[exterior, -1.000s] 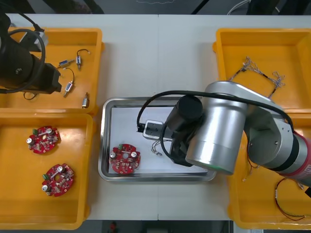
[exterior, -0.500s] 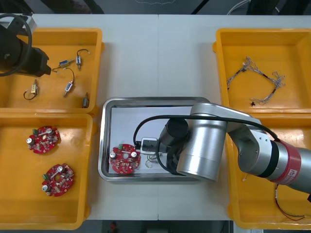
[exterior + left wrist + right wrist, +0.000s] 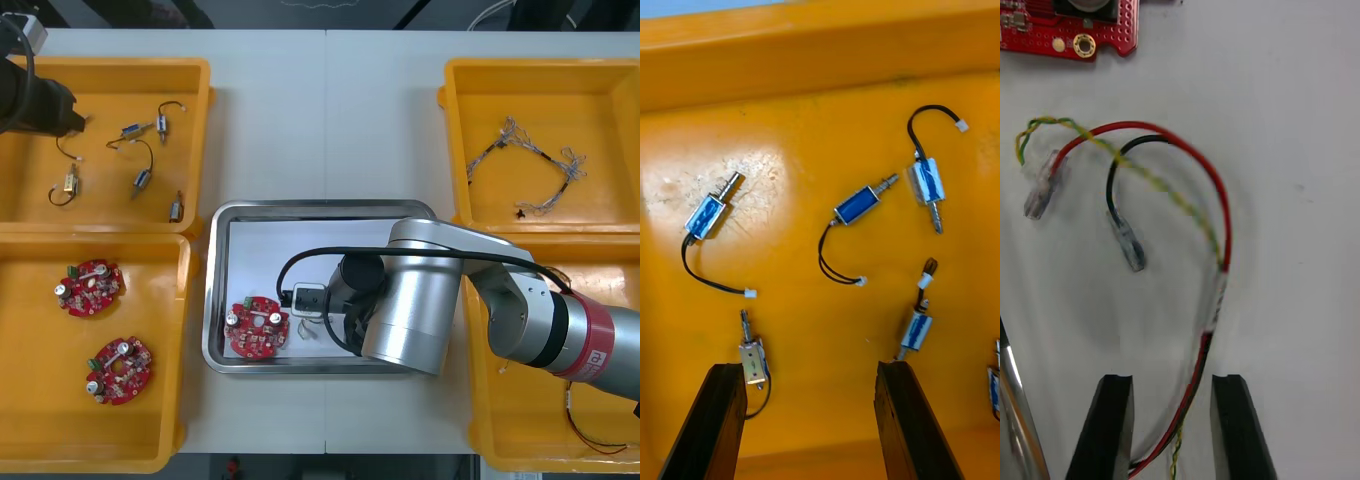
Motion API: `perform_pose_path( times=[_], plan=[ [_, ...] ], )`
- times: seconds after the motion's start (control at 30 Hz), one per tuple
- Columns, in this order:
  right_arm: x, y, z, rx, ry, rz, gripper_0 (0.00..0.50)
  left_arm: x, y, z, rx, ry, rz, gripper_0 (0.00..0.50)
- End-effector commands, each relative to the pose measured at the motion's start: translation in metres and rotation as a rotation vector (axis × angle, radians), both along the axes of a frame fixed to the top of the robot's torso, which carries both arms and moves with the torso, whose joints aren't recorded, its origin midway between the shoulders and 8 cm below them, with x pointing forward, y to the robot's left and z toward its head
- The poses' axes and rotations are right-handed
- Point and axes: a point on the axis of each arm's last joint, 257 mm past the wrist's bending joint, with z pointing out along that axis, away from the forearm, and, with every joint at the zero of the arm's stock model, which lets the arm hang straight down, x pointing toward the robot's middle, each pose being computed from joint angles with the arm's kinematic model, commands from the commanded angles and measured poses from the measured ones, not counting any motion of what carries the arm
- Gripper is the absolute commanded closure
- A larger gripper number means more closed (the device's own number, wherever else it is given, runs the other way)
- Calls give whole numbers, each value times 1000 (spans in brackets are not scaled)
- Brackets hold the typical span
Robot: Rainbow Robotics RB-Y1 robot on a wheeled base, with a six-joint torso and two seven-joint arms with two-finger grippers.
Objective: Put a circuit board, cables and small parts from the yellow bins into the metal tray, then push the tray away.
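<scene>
Right jaws: seen low inside the metal tray (image 3: 215, 290), with the fingers (image 3: 1112, 427) held apart, wider than the cable (image 3: 1225, 225) that is passed between them; nothing is pinched.
Cable: red, black and twisted yellow strands are laid on the tray's white floor. The long axis is run straight ahead from the jaws, then bent over in a loop, so that two clear-sleeved ends are pointed back toward the jaws.
Circuit board (image 3: 257, 328): laid flat in the tray just beyond the loop, ahead of the jaws, apart from the cable.
Left jaws: held wide apart over a yellow bin (image 3: 207, 130) at the far left of the bench (image 3: 325, 130), with nothing between the fingers (image 3: 715, 420).
Small metal parts (image 3: 857, 204): scattered on the bin floor ahead of the jaws, most lying aslant. One is seen just beside a finger, its long axis pointed away from the jaws.
</scene>
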Motion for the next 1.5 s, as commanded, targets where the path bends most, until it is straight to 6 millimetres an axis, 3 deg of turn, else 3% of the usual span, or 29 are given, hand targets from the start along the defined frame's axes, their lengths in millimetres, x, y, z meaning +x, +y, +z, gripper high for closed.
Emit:
perform_pose_path(
  times=[0.03,0.37,0.63,0.87,1.0,1.23,1.5],
  plan=[
    [8,11,16,-7,-44,52,0,22,27,52,140,-113,-115,0],
    [17,0,51,17,-41,-23,0,52,52,40,195,-170,-157,0],
    [15,-37,99,-27,-52,-146,0,73,53,24,172,-228,-203,0],
    [29,-36,148,123,-112,-202,0,85,68,6,247,-247,-218,0],
    [36,-45,164,209,-121,-293,0,88,74,1,277,-259,-225,0],
    [46,-89,183,345,-139,-520,0,96,69,-4,286,-285,-222,0],
    [58,-156,198,441,-180,-778,0,104,62,-16,269,-321,-208,0]
  ],
)
